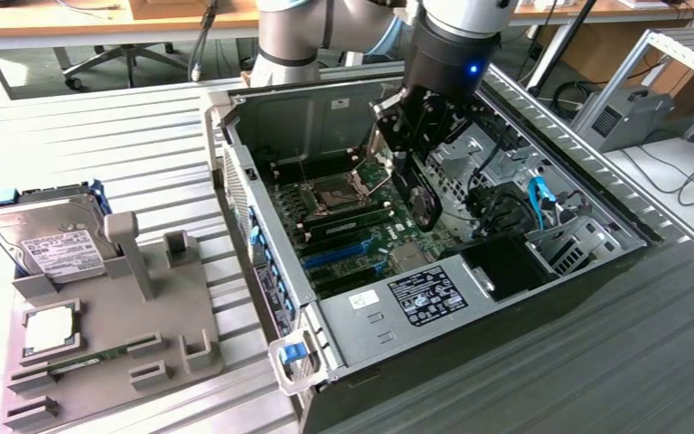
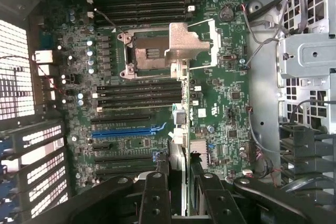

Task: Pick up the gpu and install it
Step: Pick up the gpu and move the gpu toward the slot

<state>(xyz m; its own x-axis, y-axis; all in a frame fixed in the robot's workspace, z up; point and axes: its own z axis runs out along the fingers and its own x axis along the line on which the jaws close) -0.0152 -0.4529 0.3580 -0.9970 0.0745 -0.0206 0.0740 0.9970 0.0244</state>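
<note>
Pincer (image 2: pixel 179 178) clamps gpu (image 2: pixel 178 148) edge-on between jaws, above motherboard (image 2: pixel 231 103)

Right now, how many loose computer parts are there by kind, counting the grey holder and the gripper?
hard drive: 1
processor: 1
memory stick: 1
gpu: 1, held in the gripper
Total: 4

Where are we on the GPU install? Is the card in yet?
Not yet. Done: the gpu is picked up, clamped on edge in the gripper inside the open case. In hand: it hangs over the motherboard, apparently crosswise to the expansion slots. Left: seating it. The blue slot is empty.
</note>
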